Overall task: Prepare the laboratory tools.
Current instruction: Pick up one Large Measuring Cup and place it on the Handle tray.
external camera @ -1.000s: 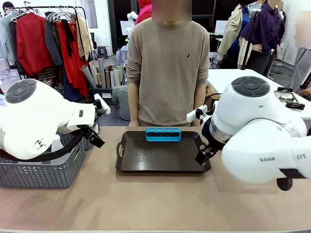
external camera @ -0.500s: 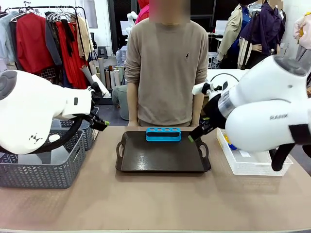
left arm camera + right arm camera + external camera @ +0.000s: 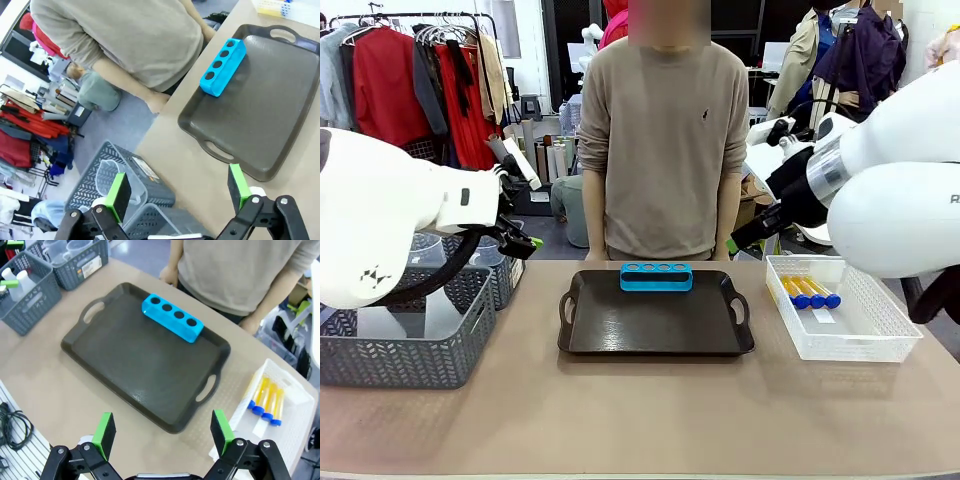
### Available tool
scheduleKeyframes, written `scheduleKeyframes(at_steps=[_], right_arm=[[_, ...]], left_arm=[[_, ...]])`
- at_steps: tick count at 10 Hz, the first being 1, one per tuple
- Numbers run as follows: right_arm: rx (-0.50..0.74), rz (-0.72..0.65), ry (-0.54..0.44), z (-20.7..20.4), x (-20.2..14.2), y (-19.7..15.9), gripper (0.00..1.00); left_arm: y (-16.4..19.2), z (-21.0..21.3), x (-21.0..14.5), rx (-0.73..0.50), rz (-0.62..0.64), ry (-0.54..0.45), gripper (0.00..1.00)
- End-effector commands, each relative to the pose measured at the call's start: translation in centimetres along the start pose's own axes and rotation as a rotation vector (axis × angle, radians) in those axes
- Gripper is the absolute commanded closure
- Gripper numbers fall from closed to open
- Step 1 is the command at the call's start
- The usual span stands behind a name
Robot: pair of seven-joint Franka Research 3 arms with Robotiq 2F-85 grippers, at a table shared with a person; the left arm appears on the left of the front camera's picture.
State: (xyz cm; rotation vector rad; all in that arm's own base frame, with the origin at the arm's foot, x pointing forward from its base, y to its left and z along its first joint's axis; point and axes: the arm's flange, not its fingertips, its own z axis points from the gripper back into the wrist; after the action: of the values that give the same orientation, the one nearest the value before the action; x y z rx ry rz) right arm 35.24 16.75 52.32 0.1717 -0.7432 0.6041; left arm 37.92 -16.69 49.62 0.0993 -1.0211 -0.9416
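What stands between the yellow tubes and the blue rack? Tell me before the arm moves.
Nothing visible. The tubes lie in the white basket beside the tray. Only bare table and open tray floor separate them from the rack, whose four holes are empty.

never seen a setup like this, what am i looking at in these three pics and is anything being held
It is a robot with two white arms at a table, and a person stands at the far side. The wide picture comes from a fixed camera between the arms. The other two come from cameras on the wrists, looking along each claw: the left gripper and the right gripper, with green pads. Both are open and hold nothing. On the table sits a dark tray with a small blue rack on its far side. To the robot's right a white basket holds blue-capped yellow tubes; to its left stand grey baskets.
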Motion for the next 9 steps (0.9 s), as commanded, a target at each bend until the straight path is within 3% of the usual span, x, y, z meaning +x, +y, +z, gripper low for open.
scheduleKeyframes(at_steps=[1,5,6,8,9], right_arm=[[0.011,0.005,0.014,-1.1,-0.1,0.5,0.00],[0.005,0.012,0.027,-1.1,-0.3,0.6,0.00],[0.136,0.001,0.058,-0.7,0.7,-0.7,0.00],[0.200,-0.039,0.060,-0.2,2.0,-3.0,0.00],[0.233,-0.042,0.077,0.3,2.3,-3.5,0.00]], left_arm=[[-0.1,-0.4,0.0,0.007,0.013,-0.012,0.00],[-0.2,-0.4,-0.1,-0.002,0.001,-0.002,0.00],[0.5,0.2,0.2,-0.211,-0.026,0.067,0.00],[2.1,1.0,1.5,-0.385,-0.039,0.134,0.00],[3.1,1.7,2.3,-0.428,-0.027,0.119,0.00]])
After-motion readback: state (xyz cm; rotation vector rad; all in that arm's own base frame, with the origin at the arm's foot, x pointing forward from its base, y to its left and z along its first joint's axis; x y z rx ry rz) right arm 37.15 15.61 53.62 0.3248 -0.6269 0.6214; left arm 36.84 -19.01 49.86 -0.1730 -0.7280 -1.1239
